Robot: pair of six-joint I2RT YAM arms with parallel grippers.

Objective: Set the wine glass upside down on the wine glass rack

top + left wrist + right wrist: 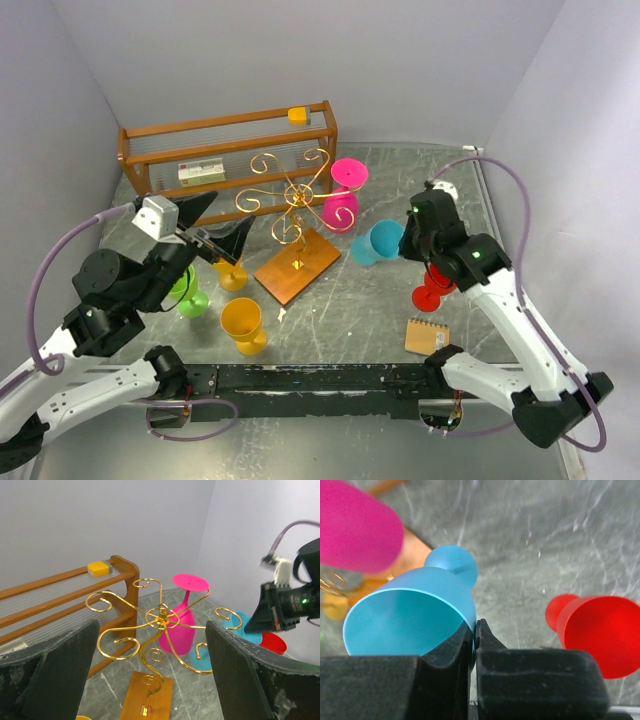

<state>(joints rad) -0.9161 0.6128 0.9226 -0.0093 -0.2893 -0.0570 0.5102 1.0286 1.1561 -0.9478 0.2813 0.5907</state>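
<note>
The wine glass is a smooth sky-blue plastic goblet point(410, 605) with a round foot. It's tipped over just right of the gold wire scroll rack on its orange wooden base point(296, 197), stem axis about level, mouth facing the right arm and foot toward the rack. The right fingers point(445, 650) pinch its rim, one inside the bowl, while the left fingers point(60, 670) gape wide and empty.

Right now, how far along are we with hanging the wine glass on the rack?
Already done, it seems: the pink glass hangs upside down from the gold rack. In hand: the right gripper is shut on the rim of the blue glass, which lies sideways beside the rack. Left to do: lift it, invert it and hang it. The left gripper is open and empty.
</note>
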